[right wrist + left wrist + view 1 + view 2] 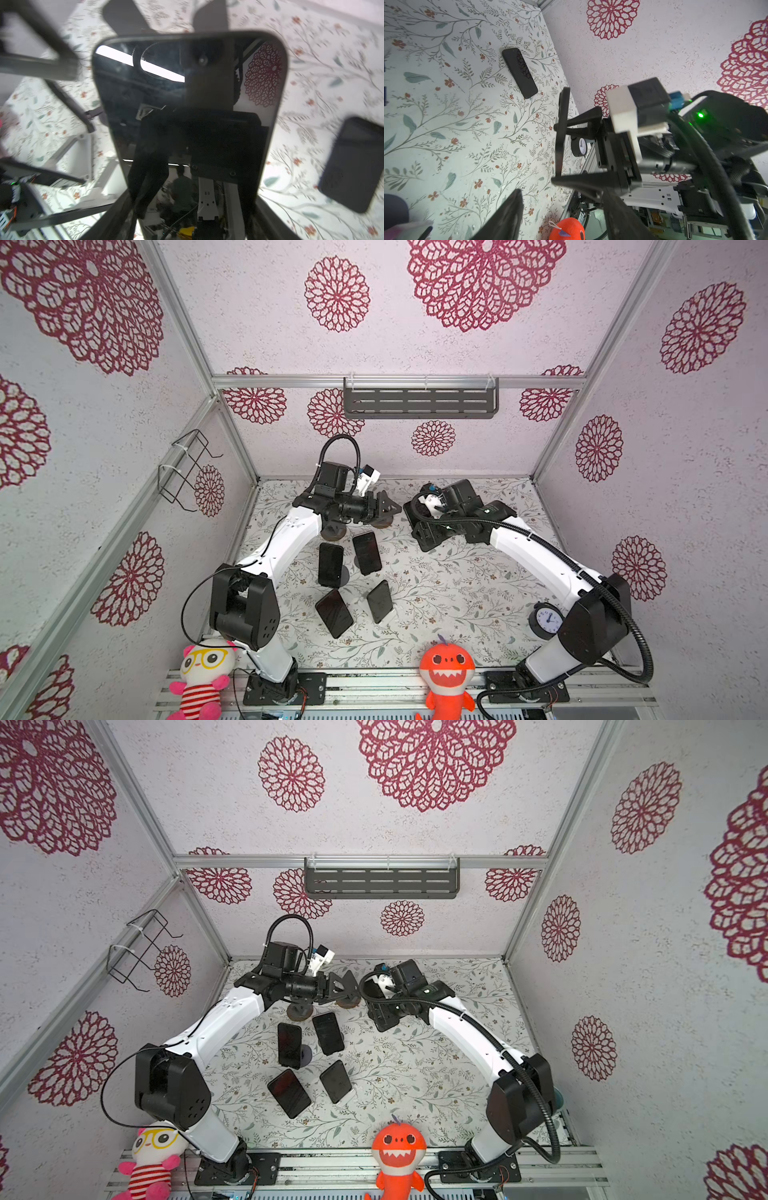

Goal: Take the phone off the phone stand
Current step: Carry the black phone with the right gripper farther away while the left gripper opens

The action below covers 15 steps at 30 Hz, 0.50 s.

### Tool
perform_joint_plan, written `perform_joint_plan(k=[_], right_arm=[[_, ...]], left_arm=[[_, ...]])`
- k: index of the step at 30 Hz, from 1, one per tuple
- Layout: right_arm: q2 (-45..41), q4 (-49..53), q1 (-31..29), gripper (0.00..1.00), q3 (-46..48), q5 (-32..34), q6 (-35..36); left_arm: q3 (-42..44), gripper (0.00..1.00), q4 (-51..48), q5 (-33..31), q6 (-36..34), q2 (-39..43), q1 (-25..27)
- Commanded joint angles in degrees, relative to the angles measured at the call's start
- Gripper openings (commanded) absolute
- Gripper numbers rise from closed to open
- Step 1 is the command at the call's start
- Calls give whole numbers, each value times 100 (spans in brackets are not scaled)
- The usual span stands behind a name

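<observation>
1. Right wrist view: the phone fills the middle. Its dark screen reflects the room, and the right gripper's fingers pinch its two long edges.
2. In the left wrist view the right gripper grasps that phone, seen edge-on. The phone is held up above the floral table and sits on no stand.
3. The left gripper stands released just beside the held phone. Its fingers are apart with nothing between them.
4. In both top views the two grippers meet near the far edge of the table. A round stand base shows beneath the left arm.
5. Four other phones lean on stands nearer the front, apart from both grippers.
</observation>
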State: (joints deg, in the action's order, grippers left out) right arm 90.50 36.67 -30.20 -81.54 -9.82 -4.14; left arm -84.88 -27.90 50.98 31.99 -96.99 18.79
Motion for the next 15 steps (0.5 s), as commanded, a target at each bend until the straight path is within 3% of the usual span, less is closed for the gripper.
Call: perform_joint_plan(k=[1,6,10,15], right_arm=[[-228,230,420,48,-18,393,-274],[294,478,873,45,-223,607,-411],[934,682,1064,45,-662,688,-340],[1703,797,1205,45,-1091,676,-280]], left_arm=[[-230,65,-445,-332,-390,348,-269],[299,65,-148,-895,-601,734,-565],[623,64,478,15,-75,641,-981],[525,64,23,-350,-439,628,-1207]])
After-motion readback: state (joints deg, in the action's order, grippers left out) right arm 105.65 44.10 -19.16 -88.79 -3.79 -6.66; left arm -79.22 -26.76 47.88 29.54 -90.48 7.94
